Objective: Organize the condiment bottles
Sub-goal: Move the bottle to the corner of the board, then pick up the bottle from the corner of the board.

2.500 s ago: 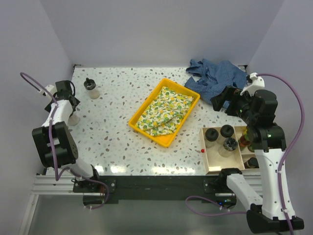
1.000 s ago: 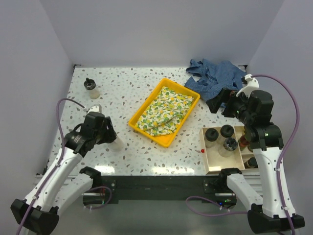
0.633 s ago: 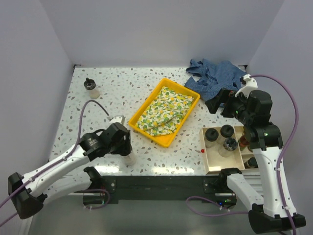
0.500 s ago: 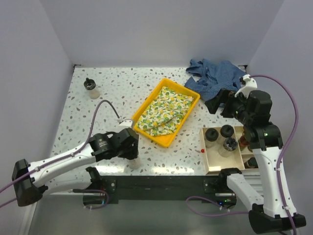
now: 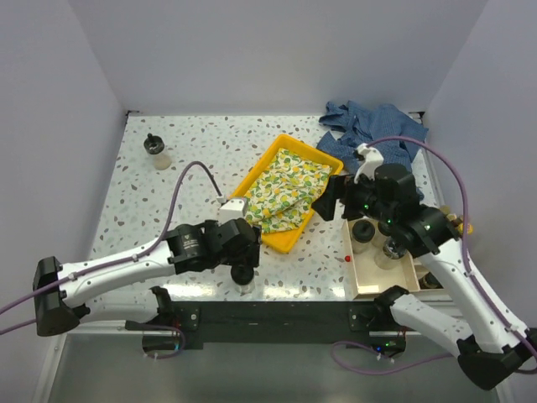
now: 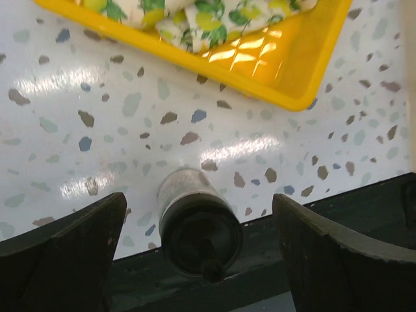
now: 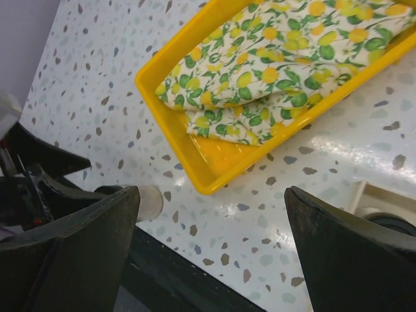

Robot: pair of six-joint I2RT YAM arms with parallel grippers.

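A squat clear bottle with a black lid (image 6: 195, 221) stands on the table at the front edge, seen in the top view (image 5: 244, 278). My left gripper (image 6: 198, 198) is open, its fingers wide on both sides of this bottle without touching it; in the top view the left gripper (image 5: 243, 265) is just above it. My right gripper (image 5: 329, 201) is open and empty, over the table between the tray and the box; in its wrist view the right gripper (image 7: 211, 192) looks down past the tray's corner. The bottle (image 7: 148, 201) shows partly there. A second black-lidded bottle (image 5: 154, 150) stands back left.
A yellow tray (image 5: 251, 228) holding a lemon-print cloth (image 5: 285, 189) lies mid-table. A wooden box (image 5: 358, 269) at the right holds several bottles, two black-lidded ones (image 5: 363, 232) among them. A small red thing (image 5: 346, 259) lies beside it. A blue cloth (image 5: 369, 126) lies back right.
My left arm swung from the table's left edge to the front middle, bringing the bottle, and now stands open around it. My right arm moved left from the blue cloth toward the tray.
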